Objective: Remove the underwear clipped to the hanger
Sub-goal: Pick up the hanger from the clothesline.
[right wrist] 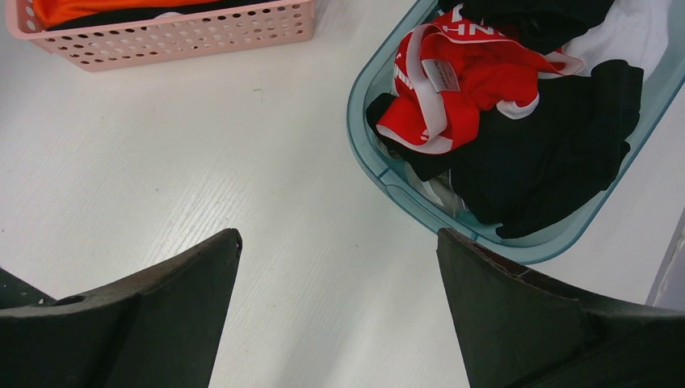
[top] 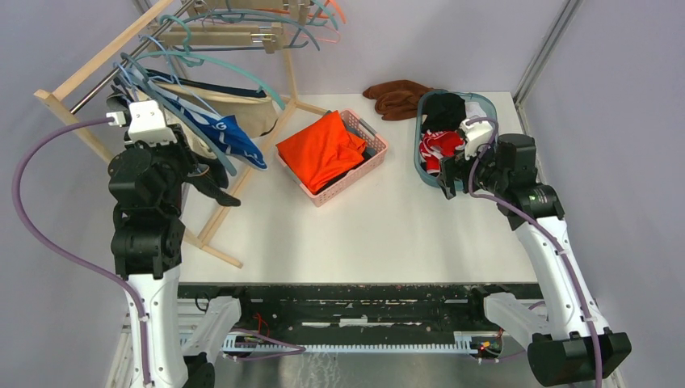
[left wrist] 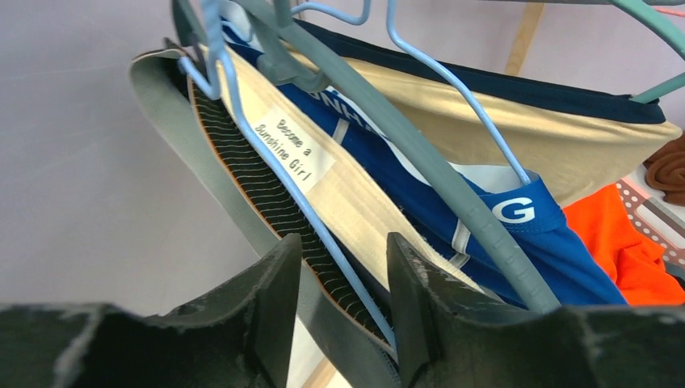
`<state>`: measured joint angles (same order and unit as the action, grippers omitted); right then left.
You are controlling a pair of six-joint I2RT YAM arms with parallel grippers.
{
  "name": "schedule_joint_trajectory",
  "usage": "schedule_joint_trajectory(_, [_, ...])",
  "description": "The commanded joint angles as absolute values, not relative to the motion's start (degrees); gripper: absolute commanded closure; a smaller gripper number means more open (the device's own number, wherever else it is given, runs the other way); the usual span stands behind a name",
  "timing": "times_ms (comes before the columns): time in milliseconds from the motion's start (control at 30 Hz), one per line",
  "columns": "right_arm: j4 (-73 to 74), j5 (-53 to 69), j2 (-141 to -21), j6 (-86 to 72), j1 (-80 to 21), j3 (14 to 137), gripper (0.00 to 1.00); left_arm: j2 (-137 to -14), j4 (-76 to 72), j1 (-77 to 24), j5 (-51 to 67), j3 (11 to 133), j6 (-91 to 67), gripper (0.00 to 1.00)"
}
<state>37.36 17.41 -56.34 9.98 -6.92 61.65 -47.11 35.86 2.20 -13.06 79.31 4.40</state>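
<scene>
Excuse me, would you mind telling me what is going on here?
The left claw is up at the rack, its fingers straddling the striped waistband of hung underwear and a blue hanger wire; whether it grips is unclear. The right claw hangs open above the table beside a teal basket of clothes.

Left claw point(left wrist: 346, 307) astride hanging underwear point(left wrist: 295, 147)

You can't tell if the left gripper point(left wrist: 343, 267) fingers actually press the underwear point(left wrist: 355, 202) waistband; their bases cover its lower edge. The hangers point(left wrist: 420, 158) run off the top edge, and the clips are too buried to make out. The teal basket point(right wrist: 359, 137) is cropped top and right, the pink basket point(right wrist: 161, 36) cropped on top. The black clothes point(right wrist: 549, 162) are too bunched to identify.
</scene>
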Motion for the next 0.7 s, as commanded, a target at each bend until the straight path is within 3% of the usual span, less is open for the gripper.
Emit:
schedule_joint_trajectory(0, [36.16, 15.73, -56.53, 11.13, -7.68, 61.74, 0.00, -46.78, 35.23, 2.92, -15.03, 79.34, 7.82, 0.52])
schedule_joint_trajectory(400, [36.43, 14.59, -57.26, 11.68, -9.03, 61.87, 0.00, -49.98, 34.66, 3.35, -15.41, 81.26, 8.18, 0.52])
schedule_joint_trajectory(667, [36.49, 13.35, -57.55, 12.47, -10.17, 61.76, 0.00, -50.59, 33.90, 3.36, -13.63, 81.42, 6.80, 0.68])
